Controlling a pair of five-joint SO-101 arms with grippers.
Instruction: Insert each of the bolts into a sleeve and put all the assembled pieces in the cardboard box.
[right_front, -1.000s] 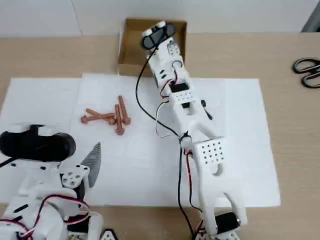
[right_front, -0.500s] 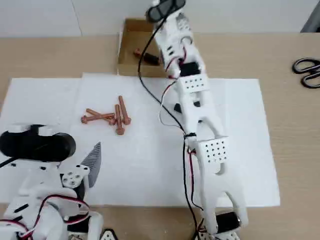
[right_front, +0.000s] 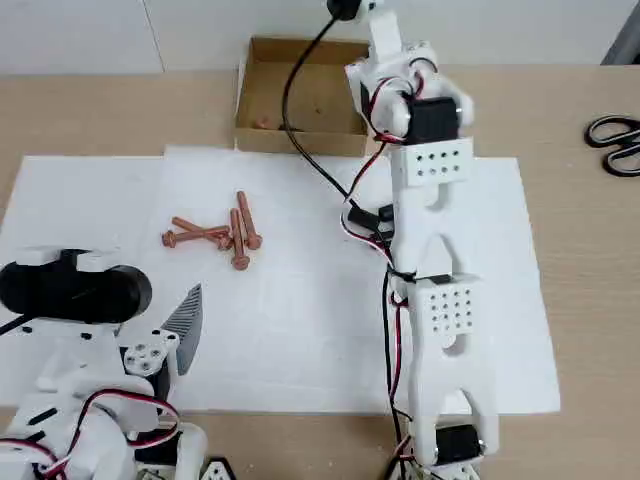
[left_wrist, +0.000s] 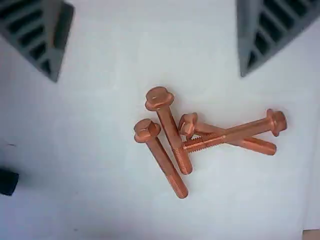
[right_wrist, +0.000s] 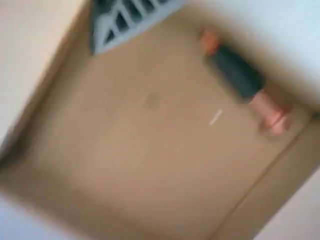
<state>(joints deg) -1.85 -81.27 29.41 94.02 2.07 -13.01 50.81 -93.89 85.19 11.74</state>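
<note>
Several copper bolts (right_front: 215, 235) lie in a loose pile on the white sheet; the same bolts (left_wrist: 195, 137) lie below my open left gripper (left_wrist: 149, 74), which holds nothing. That arm sits at the near left, grey finger (right_front: 185, 318) toward the pile. The cardboard box (right_front: 255, 100) stands at the far edge. An assembled piece (right_wrist: 240, 80), a bolt in a black sleeve, lies on the box floor against a wall, and its copper end (right_front: 262, 124) peeks out by the near wall. My right gripper (right_front: 348, 8) is raised over the box, one grey finger (right_wrist: 131, 22) above the floor, nothing held.
The white sheet (right_front: 120, 190) covers most of the table. Scissors (right_front: 615, 140) lie at the far right. A small dark object (left_wrist: 7, 181) sits on the sheet beside the bolts. The right arm (right_front: 430, 230) stretches across the sheet's right half.
The right arm has swung up and to the right, still over the box. The assembled piece it carried was let go and now lies inside. The left arm has kept still.
</note>
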